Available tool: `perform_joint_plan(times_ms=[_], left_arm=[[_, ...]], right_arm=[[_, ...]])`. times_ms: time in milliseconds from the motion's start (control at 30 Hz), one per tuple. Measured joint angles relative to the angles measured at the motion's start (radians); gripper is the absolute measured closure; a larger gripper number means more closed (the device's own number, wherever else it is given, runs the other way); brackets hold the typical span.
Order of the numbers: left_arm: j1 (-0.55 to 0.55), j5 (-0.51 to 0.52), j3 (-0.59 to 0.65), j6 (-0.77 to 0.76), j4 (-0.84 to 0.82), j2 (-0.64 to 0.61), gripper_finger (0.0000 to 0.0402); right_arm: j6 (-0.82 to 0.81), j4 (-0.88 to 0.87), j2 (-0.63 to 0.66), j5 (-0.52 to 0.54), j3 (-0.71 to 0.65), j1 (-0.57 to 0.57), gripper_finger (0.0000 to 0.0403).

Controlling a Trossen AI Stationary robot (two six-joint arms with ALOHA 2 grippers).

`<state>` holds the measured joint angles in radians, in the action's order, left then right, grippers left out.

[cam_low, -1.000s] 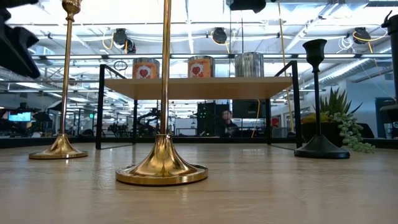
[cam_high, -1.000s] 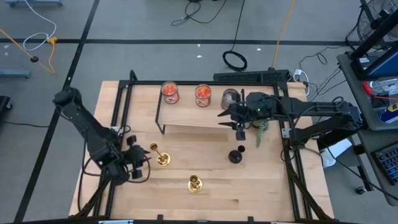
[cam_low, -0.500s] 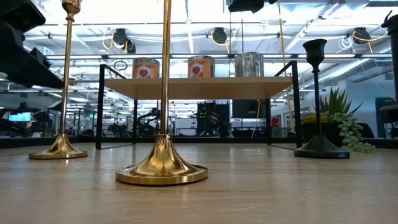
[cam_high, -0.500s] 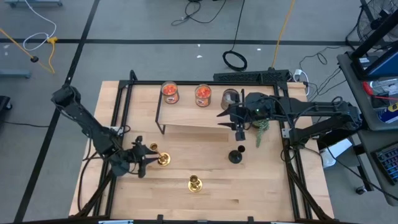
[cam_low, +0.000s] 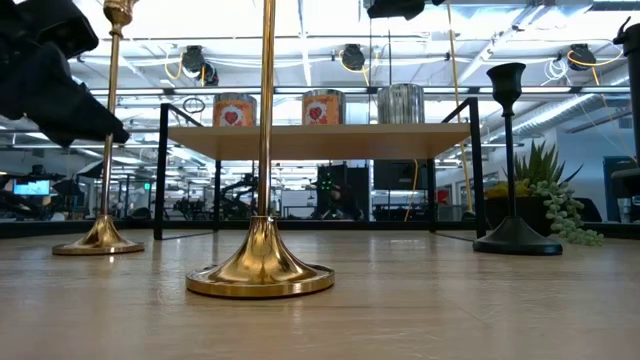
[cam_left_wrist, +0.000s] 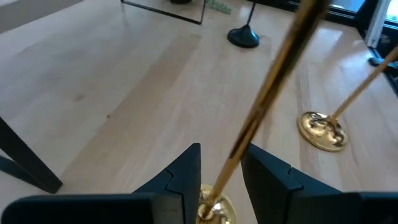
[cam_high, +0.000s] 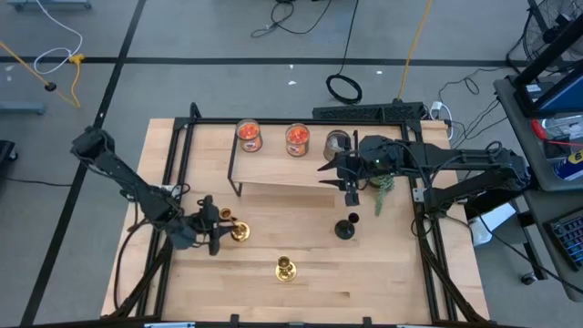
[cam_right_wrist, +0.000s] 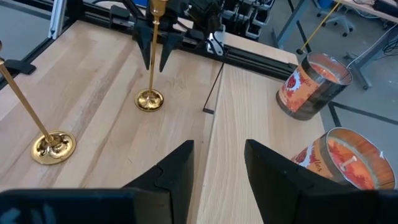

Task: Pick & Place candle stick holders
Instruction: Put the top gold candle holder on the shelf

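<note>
Left gripper (cam_high: 216, 235) is low over the bench's left half, fingers (cam_left_wrist: 186, 171) open and straddling the stem of the left brass holder (cam_high: 237, 233). Wrist view shows the stem running up between the two fingers with a gap on each side, so nothing is gripped yet. That holder stands upright on its round base, roughly mid-depth on the bench, just off the left front leg of the shelf (cam_high: 282, 169).

Second brass holder (cam_high: 285, 269) stands upright nearer the front edge, around bench centre, apart from the first. Black holder (cam_high: 344, 228) is upright right of centre, in front of the shelf's right end.

Right gripper (cam_high: 351, 187) hangs over the right end of the shelf, fingers spread, holding nothing; looks like it's waiting. Jar candles (cam_high: 249, 135) sit along the shelf's back edge, potted plant (cam_high: 383, 187) beside the shelf's right end.

Step in hand, by my read: close on the left brass holder's stem.
- Centre the stem between the fingers before closing; an off-centre close will shove the base sideways.
- Tall slim stem on a small base looks tippy. Grip low on the stem and close slowly.
- Polished brass may slip, so squeeze firmly.
- Lift straight up before moving across; the second brass holder is near and easy to clip.
</note>
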<state>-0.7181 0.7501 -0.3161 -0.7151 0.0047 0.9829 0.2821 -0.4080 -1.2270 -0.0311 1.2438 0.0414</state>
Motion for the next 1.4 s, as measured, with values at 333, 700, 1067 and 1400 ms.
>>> perform_joint_plan(times_ms=[333,700,1067,1400], left_arm=[[0.033,-0.069,0.000,0.079,0.007,0.000,0.0335],[0.102,-0.150,-0.053,0.278,0.313,-0.001,0.0378],[0.323,-0.120,-0.520,0.322,-0.217,-0.002,0.0386],[0.634,-0.265,-0.644,0.350,-0.433,-0.001,0.0383]], right_arm=[[0.000,0.000,0.000,0.000,0.000,0.000,0.0261],[-0.005,0.060,0.000,0.003,-0.027,0.001,0.0261],[0.018,0.153,0.000,0.003,-0.097,0.001,0.0261],[-0.033,0.171,-0.006,-0.070,-0.134,0.000,0.0261]])
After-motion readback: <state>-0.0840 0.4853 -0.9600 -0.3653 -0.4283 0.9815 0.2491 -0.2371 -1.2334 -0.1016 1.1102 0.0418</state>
